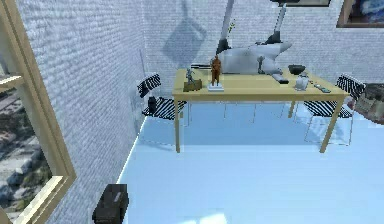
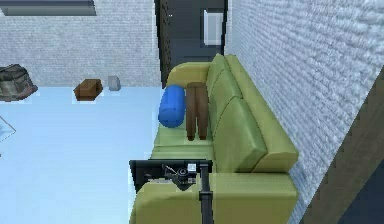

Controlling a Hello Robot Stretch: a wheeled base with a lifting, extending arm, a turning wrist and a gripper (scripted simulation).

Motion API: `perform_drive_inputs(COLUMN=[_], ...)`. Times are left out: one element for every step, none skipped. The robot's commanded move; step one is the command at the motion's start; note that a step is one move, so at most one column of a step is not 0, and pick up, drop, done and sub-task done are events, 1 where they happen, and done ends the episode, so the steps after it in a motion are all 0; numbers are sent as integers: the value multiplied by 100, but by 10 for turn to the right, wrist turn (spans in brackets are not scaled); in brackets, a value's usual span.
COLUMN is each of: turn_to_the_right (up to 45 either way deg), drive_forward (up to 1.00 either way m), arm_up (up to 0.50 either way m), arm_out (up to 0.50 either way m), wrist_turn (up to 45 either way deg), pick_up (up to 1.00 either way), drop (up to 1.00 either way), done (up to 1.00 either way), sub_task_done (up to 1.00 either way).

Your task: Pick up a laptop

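Note:
At the arm side view's bottom, the dark arm bar (image 2: 207, 200) rises to the gripper (image 2: 180, 174), which sits against the near end of an olive green sofa (image 2: 240, 120). A dark thin-edged flat thing (image 2: 141, 176) stands just left of the gripper on the sofa's end; its shape is too unclear to name as a laptop. With the sofa right behind the gripper, I cannot tell whether it holds anything. In the forward view, a wooden table (image 1: 250, 92) carries a brown figurine (image 1: 215, 69), a dark bowl (image 1: 297, 70) and a white cup (image 1: 302, 84).
A blue cushion (image 2: 172, 105) and a pair of brown trousers (image 2: 197, 108) lie on the sofa. A brown box (image 2: 88, 89), a grey bin (image 2: 115, 83) and a bag (image 2: 14, 82) sit on the floor beyond. Striped chairs (image 1: 150, 95) flank the table. A dark box (image 1: 110, 205) stands by the wall.

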Motion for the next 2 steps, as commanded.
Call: perform_drive_inputs(turn_to_the_right=[0, 0], drive_forward=[0, 0], arm_up=[0, 0], arm_out=[0, 0], wrist_turn=[360, 0], pick_up=[0, 100], drop=[0, 0], done=[0, 0], sub_task_done=[0, 0])
